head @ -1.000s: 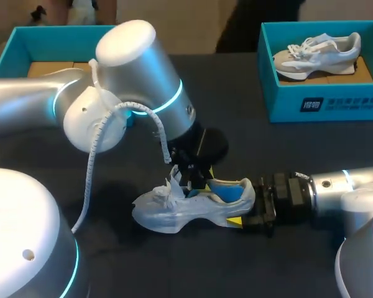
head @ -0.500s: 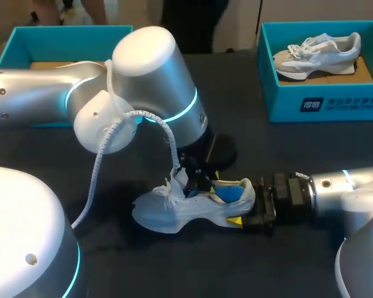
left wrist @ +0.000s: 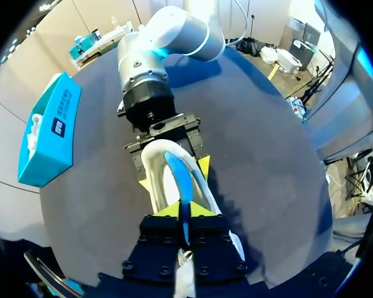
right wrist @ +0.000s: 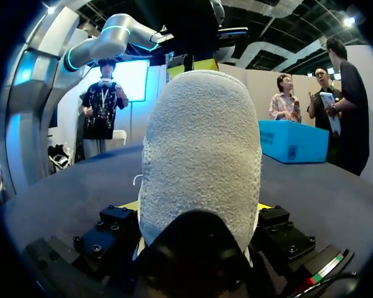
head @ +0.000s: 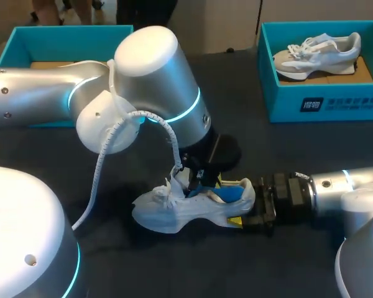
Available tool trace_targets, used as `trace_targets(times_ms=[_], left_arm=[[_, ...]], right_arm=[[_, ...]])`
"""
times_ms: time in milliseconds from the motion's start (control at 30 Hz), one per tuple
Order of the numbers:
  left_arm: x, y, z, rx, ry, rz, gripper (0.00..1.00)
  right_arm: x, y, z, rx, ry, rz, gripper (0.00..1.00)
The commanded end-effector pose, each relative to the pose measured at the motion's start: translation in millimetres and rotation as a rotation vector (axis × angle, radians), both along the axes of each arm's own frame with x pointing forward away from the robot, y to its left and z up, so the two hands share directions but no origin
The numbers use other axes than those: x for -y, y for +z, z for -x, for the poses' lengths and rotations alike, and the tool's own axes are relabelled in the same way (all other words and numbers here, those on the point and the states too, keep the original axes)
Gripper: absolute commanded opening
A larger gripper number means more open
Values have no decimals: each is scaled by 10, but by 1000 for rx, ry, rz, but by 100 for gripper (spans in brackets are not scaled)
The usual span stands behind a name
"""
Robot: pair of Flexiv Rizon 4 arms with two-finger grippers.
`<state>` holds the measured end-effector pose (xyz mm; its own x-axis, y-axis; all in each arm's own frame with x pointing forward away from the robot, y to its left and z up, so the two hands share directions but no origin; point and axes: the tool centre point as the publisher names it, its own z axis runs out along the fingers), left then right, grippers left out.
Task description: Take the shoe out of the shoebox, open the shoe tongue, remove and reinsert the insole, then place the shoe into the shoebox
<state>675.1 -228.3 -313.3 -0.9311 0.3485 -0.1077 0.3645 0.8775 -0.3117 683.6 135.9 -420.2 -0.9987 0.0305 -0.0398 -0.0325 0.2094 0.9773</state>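
Note:
A white sneaker (head: 183, 210) lies on its sole in the middle of the dark table, toe to the left. Its blue insole (head: 229, 194) shows in the opening. My right gripper (head: 244, 218) is shut on the heel, which fills the right wrist view as a white knit heel (right wrist: 202, 149) between the fingers. My left gripper (head: 202, 180) reaches down into the shoe's opening from above. In the left wrist view the left gripper (left wrist: 185, 211) is shut on the edge of the blue insole (left wrist: 177, 177), with my right gripper (left wrist: 168, 139) just ahead.
A teal shoebox (head: 323, 102) at the back right holds another pale shoe (head: 317, 53). A second teal box (head: 18, 43) stands at the back left behind my left arm. The left arm's white cable (head: 96, 180) hangs beside the shoe's toe.
My left arm has shifted a little right, and its fingers have closed on the insole. The right arm and the shoe have stayed put.

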Motion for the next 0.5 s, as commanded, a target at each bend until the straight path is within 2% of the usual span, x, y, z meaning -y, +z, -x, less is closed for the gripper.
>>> trace_targets(times_ms=[33,267,500], left_arm=[[11,48,13,5,-9,-2,0],[10,94,33,13,-19,-3,0],[-10,243,48,3,-22,3,0]], right_arm=[[-29,-29,17,0,-2,3,0],[-29,-29,17,0,-2,3,0],[-29,-29,17,0,-2,3,0]])
